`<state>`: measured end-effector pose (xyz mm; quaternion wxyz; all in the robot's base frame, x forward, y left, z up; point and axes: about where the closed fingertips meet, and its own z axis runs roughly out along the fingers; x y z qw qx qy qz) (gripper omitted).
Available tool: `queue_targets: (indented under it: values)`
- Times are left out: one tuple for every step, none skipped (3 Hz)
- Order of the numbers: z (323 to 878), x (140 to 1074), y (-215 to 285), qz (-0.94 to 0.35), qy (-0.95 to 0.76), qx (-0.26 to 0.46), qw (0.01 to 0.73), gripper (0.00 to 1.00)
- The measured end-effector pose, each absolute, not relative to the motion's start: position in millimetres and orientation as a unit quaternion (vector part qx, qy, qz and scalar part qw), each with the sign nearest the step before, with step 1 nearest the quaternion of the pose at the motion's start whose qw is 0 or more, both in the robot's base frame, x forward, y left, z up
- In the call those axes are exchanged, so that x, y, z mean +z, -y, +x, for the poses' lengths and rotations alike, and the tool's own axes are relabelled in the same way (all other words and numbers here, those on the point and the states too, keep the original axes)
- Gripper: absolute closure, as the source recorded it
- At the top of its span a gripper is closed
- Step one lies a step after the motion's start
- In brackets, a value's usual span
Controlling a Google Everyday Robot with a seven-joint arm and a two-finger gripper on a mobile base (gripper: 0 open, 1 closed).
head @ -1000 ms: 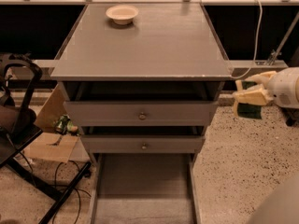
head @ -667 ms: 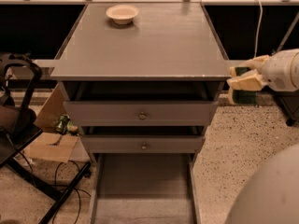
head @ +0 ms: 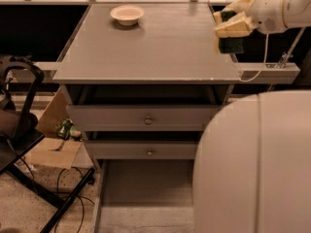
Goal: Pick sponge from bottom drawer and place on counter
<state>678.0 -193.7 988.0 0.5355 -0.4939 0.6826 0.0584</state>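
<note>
My gripper (head: 232, 25) is at the upper right, above the right edge of the counter (head: 160, 47). It is shut on the sponge (head: 230, 43), whose dark green face hangs down above the counter's right side. The bottom drawer (head: 141, 188) is pulled out below, its grey floor bare where it shows; its right part is hidden behind my white arm.
A cream bowl (head: 127, 14) sits at the counter's far left. Two upper drawers with round knobs (head: 148, 121) are slightly open. My white arm (head: 252, 164) fills the lower right. A black frame and cardboard (head: 29, 144) stand to the left.
My gripper has risen with the sponge from beside the cabinet's right side to well above counter height, moving in over the counter's right edge. The white arm has swung into the lower right.
</note>
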Motion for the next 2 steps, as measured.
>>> queue_targets:
  values:
    - [717.6, 997.1, 168.2, -0.497, -0.653, 0.101, 0.562, 1.00]
    - [769.2, 1002.9, 126.7, -0.481, -0.622, 0.148, 0.600, 1.00]
